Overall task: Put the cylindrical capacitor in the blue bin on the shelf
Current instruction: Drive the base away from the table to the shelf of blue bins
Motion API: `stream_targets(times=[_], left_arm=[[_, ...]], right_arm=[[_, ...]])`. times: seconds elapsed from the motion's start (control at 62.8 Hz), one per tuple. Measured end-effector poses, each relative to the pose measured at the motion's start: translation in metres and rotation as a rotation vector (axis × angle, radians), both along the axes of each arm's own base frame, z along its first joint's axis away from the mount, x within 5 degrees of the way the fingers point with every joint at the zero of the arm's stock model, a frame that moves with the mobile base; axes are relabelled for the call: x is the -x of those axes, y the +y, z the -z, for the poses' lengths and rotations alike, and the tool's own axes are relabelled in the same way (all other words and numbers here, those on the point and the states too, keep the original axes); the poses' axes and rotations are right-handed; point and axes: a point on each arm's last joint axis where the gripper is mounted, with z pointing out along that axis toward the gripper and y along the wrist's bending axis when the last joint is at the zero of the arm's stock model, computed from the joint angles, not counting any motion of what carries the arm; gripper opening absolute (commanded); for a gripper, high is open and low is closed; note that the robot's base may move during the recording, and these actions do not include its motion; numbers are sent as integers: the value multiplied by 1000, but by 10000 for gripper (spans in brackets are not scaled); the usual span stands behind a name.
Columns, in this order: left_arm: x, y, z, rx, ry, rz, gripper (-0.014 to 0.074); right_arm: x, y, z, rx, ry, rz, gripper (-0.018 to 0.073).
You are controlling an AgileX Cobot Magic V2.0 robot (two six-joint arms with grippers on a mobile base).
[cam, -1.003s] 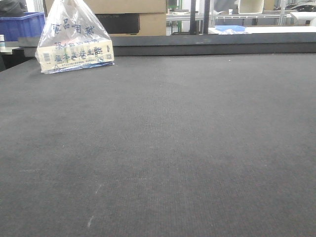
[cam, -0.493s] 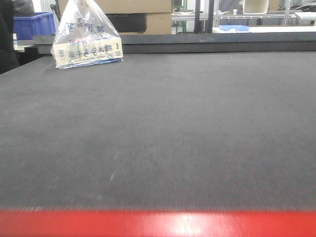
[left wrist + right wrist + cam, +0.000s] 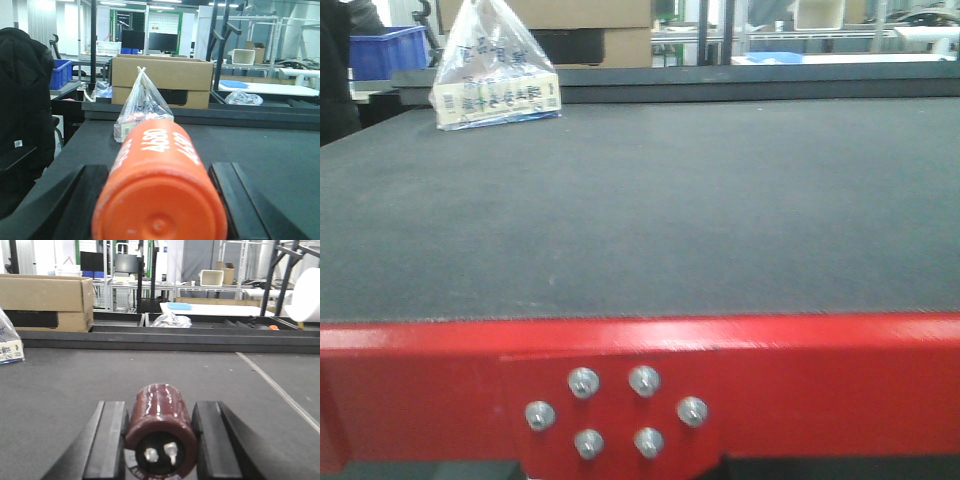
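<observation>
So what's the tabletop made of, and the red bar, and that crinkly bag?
Tabletop: looks like dark grey felt or carpet, matte and fuzzy-textured. Red bar: probably painted metal, glossy with a light streak, and silver bolts in it. Bag: thin clear plastic, see-through, wrinkled, with blue printing.

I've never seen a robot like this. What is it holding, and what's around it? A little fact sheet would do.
left gripper: shut on an orange cylinder marked 4680
right gripper: shut on a dark red capacitor, its two terminals facing the camera
table: dark felt top, with a red frame along the near edge
bag: clear printed plastic, at the table's far left
blue crate: beyond the table, far left
</observation>
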Motion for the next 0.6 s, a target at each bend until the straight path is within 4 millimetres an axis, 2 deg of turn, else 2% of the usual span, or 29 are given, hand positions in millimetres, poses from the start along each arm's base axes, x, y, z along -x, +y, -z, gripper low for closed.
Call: stream_targets(times=[0.605], left_arm=[[0, 0, 0, 0, 0, 0, -111]], right_arm=[[0, 0, 0, 0, 0, 0, -163]])
